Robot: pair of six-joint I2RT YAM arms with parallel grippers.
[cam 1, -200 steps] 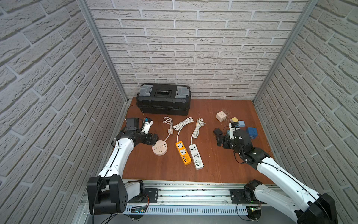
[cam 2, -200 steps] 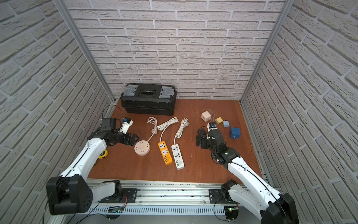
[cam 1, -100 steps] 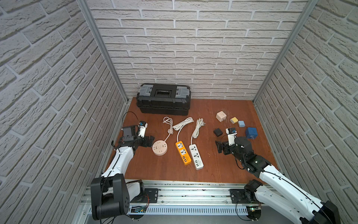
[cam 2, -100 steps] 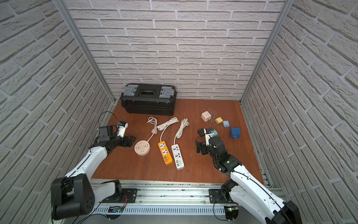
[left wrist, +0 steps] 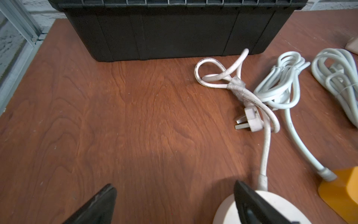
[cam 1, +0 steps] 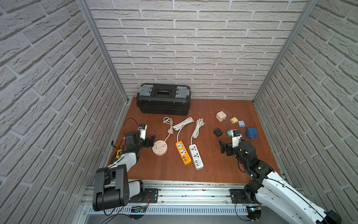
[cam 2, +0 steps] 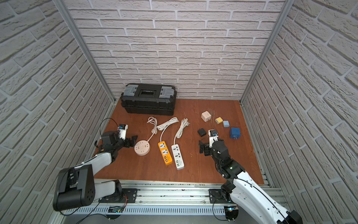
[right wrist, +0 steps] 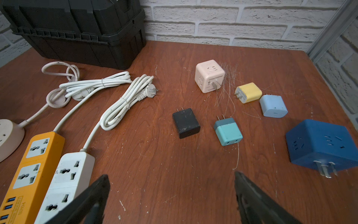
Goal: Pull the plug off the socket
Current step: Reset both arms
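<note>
White brick walls are being seen on three sides of a brown wooden table (cam 1: 213, 166), and a black toolbox (cam 1: 163, 100) is being shown at its back. Near the middle, a round socket (cam 1: 160, 149), an orange power strip (cam 1: 183, 153) and a white power strip (cam 1: 196, 156) are being displayed side by side, with their white cords (right wrist: 108, 81) bundled behind them. The black plug (right wrist: 186, 123) and the teal plug (right wrist: 228, 131) are being seen flat on the wood, apart from every strip, just ahead of the right gripper (right wrist: 171, 177), whose jaws are being held wide apart with nothing between them. The left gripper (left wrist: 172, 194) is likewise being held fully spread and empty, just beside the round socket; whether one finger is touching it cannot be told.
</note>
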